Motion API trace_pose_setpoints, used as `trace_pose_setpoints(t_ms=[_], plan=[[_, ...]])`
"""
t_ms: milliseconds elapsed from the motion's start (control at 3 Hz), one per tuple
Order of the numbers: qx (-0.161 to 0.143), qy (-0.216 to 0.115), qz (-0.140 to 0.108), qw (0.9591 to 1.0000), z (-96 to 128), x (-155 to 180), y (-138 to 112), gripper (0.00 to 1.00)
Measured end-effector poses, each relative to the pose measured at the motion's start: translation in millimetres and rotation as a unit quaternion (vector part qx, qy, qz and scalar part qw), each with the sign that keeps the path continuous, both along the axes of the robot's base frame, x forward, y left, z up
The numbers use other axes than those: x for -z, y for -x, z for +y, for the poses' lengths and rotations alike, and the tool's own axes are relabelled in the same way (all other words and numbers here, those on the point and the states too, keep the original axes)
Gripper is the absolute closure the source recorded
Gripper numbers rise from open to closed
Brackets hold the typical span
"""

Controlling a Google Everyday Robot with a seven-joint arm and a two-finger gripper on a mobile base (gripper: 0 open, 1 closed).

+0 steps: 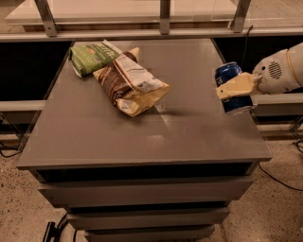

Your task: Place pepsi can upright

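Observation:
The pepsi can (228, 74) is dark blue with a silver top. It is held tilted at the right edge of the grey table (142, 137). My gripper (227, 88) comes in from the right and is shut on the can. One cream finger (238, 86) lies across the can's front, and the other is hidden behind it. I cannot tell whether the can's bottom rests on the table top. The white arm (280, 71) extends off the right side of the view.
A brown and cream chip bag (130, 84) lies at the middle back of the table. A green chip bag (92, 56) lies at the back left, touching it. A railing with metal posts (164, 14) runs behind the table. Drawers sit below the top.

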State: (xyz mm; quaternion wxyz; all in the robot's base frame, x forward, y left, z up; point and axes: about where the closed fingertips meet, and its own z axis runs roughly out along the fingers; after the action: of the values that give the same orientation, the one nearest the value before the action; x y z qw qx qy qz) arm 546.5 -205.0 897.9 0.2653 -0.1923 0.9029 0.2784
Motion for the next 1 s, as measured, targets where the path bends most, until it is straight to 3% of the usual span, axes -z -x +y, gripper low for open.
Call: trace_pose_setpoints(t_ms=[333,667,1000], plan=[[-0.001,0.001,0.0,1.0,0.8,0.4,-0.5,1.0],[-0.005,-0.003,-0.024,0.9997,2.7,2.9,-1.3,1.0],[-0.025,-0.019,-0.08,0.9963,7.7,5.7,-5.8,1.0]])
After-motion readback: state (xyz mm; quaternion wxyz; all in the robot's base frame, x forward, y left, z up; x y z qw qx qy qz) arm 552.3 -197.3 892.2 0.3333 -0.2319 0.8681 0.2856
